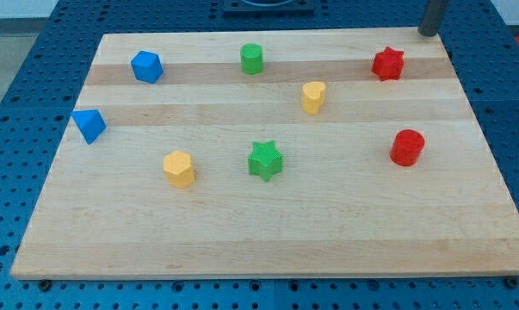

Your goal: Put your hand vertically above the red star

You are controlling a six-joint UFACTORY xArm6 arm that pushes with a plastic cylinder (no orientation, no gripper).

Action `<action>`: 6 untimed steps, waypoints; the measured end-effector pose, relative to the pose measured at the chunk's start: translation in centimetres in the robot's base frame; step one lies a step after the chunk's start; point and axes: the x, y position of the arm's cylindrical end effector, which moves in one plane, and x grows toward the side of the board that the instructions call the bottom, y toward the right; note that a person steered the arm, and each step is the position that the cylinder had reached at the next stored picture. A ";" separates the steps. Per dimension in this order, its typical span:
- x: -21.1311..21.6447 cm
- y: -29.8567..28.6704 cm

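Up at the view's top right, our tip [429, 33] sits beyond the red star [387, 64]; no claw shows. We judge the approach underway: next, slide down-left.

We see a wooden board [268, 241] on a blue table [18, 52]. At the middle sits a green star [265, 160]. The yellow heart [312, 97] is at its 1 o'clock, the yellow hexagon [179, 169] at 9, the red cylinder [407, 147] at 3. The green cylinder [252, 58] is at 12, the blue triangle [146, 66] and blue block [89, 126] near 10.
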 end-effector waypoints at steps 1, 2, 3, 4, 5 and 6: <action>0.0 -3.8; -0.2 -5.1; -0.3 -5.1; 0.1 -8.5; 0.3 -9.0; 4.0 -8.9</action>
